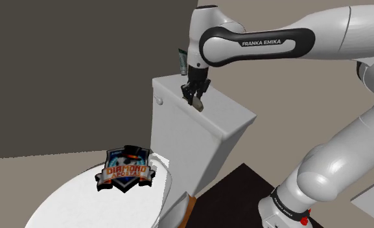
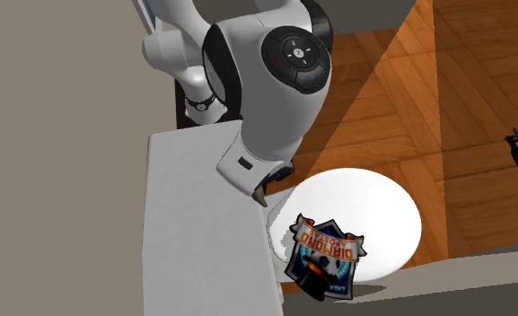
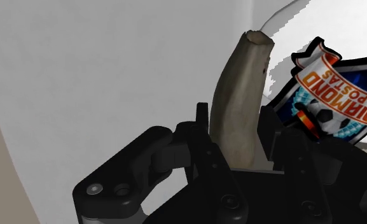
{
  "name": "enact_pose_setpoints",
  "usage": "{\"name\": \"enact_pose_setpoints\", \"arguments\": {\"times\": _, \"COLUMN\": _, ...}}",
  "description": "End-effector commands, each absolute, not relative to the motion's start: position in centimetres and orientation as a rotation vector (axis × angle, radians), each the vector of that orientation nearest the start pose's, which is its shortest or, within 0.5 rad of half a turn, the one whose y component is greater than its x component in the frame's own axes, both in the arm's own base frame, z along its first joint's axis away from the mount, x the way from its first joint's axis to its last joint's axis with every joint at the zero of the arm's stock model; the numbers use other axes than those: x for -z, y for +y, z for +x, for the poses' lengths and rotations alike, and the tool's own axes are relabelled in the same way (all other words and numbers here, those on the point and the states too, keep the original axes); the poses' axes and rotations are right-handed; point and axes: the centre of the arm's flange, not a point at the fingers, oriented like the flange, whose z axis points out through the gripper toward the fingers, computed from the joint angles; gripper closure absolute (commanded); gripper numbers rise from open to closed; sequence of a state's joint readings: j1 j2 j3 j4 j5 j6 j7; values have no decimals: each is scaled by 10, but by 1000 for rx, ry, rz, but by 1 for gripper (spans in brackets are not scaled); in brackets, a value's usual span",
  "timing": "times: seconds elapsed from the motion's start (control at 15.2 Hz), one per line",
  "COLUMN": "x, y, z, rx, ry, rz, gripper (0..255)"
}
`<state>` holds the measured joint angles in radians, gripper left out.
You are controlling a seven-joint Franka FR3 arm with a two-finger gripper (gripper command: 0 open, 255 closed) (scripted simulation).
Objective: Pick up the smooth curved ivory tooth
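Observation:
The tooth (image 3: 240, 102) is a smooth, curved, beige-ivory piece, and my gripper (image 3: 236, 137) is shut on it, the black fingers clasping its lower part. In the shoulder view the gripper (image 1: 196, 94) holds the tooth (image 1: 198, 102) just above the white toilet tank lid (image 1: 227, 116). From the second exterior view the tooth's tip (image 2: 262, 196) pokes out below the arm's wrist, over the lid's edge (image 2: 194, 224).
A Diamond-branded badge (image 1: 126, 167) lies on the white toilet seat lid (image 1: 81, 201) below the tank. A small dark tube (image 1: 184, 62) stands at the tank's back. The wall is close behind the tank; wooden floor (image 2: 481, 81) lies beside the toilet.

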<state>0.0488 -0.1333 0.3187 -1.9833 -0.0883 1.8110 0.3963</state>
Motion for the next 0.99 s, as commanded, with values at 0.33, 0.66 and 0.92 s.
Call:
{"name": "enact_pose_setpoints", "arguments": {"times": 0.33, "x": -553, "y": 185, "z": 483, "rx": 7, "ry": 16, "rz": -3277, "gripper": 255}}
{"name": "enact_pose_setpoints", "arguments": {"times": 0.66, "x": -579, "y": 185, "z": 483, "rx": 7, "ry": 16, "rz": -3277, "gripper": 255}}
{"name": "enact_pose_setpoints", "arguments": {"times": 0.92, "x": -591, "y": 185, "z": 483, "rx": 7, "ry": 16, "rz": -3277, "gripper": 255}}
